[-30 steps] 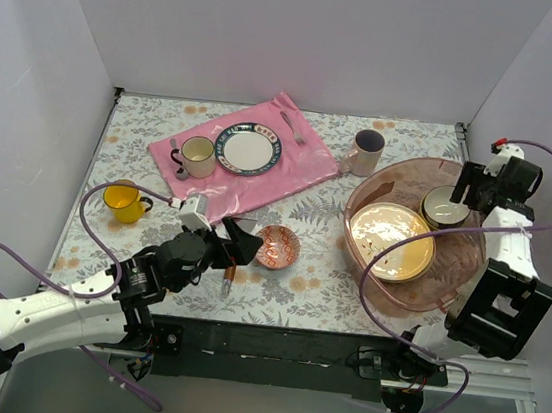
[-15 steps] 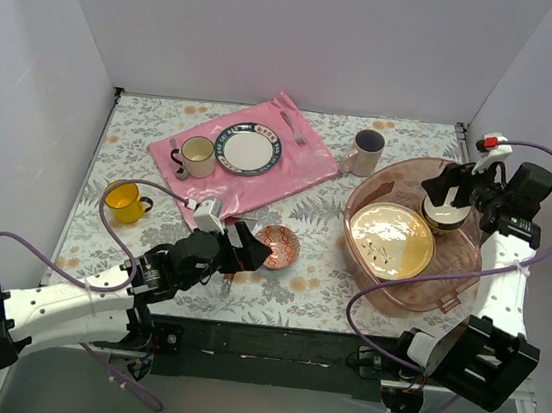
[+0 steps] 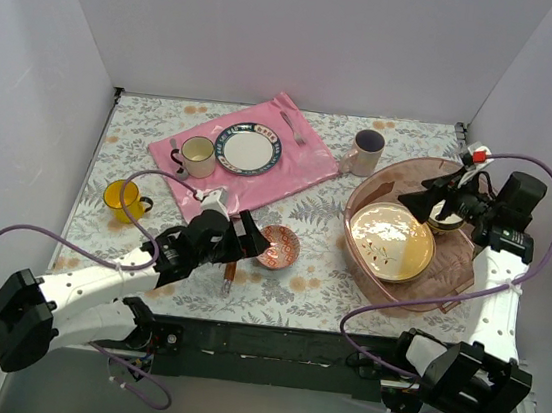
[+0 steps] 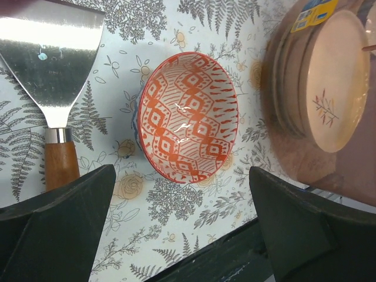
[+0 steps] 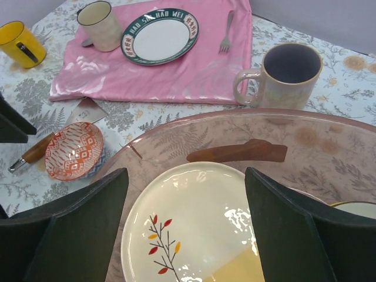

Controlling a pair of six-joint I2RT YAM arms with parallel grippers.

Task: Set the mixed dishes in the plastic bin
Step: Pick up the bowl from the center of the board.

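Note:
A small orange-patterned bowl (image 3: 278,247) sits on the flowered table; in the left wrist view this bowl (image 4: 188,117) lies just ahead of my open, empty left gripper (image 4: 182,200), which shows from above (image 3: 255,239) at the bowl's left. The pink-brown plastic bin (image 3: 461,275) holds a cream plate (image 3: 391,241) and a small bowl (image 3: 443,223). My right gripper (image 3: 416,198) hovers open and empty over that plate (image 5: 194,229), inside the bin's rim (image 5: 176,126). A yellow mug (image 3: 124,198) stands at the left. A pinkish mug (image 3: 366,152) stands beside the bin.
A pink mat (image 3: 290,173) at the back holds a cream mug (image 3: 196,156), a blue-rimmed plate (image 3: 248,150) and a fork (image 3: 294,128). A metal spatula (image 4: 50,59) with a wooden handle (image 3: 230,271) lies left of the orange bowl. White walls close three sides.
My left gripper has come down beside the orange bowl. My right gripper has left the small bowl in the bin and swung left over the cream plate.

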